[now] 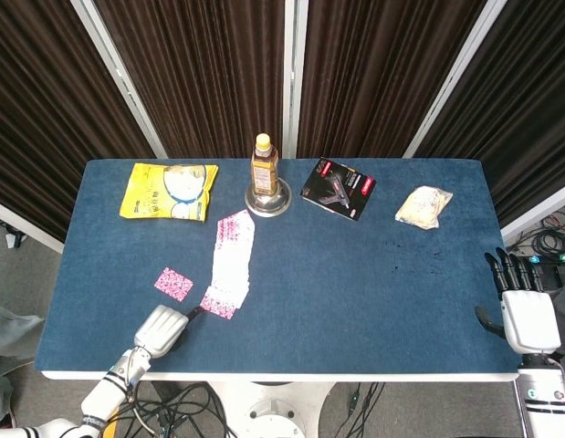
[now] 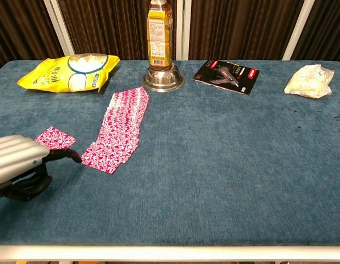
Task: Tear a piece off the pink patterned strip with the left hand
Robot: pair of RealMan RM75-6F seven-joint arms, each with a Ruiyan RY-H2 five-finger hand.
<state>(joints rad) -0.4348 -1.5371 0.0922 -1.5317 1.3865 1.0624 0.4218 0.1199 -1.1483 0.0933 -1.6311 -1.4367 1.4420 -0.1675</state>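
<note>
The pink patterned strip (image 1: 231,260) (image 2: 119,129) lies flat on the blue table, running from near the metal bowl toward the front. A small pink patterned card lies apart, to its left. My left hand (image 1: 160,328) (image 2: 15,164) sits low at the front left, fingers curled, one dark fingertip (image 2: 72,156) pointing at the strip's near corner. A narrow gap seems to separate them, and nothing is in the hand. My right hand (image 1: 524,308) hangs beyond the table's right edge, fingers straight and apart, empty.
A yellow snack bag (image 1: 168,190) (image 2: 68,71) lies at the back left. A bottle (image 1: 264,162) (image 2: 160,33) stands on an upturned metal bowl (image 1: 267,201) (image 2: 163,82) at the back centre. A black package (image 1: 339,188) (image 2: 226,72) and a pale packet (image 1: 423,205) (image 2: 308,80) lie to the right.
</note>
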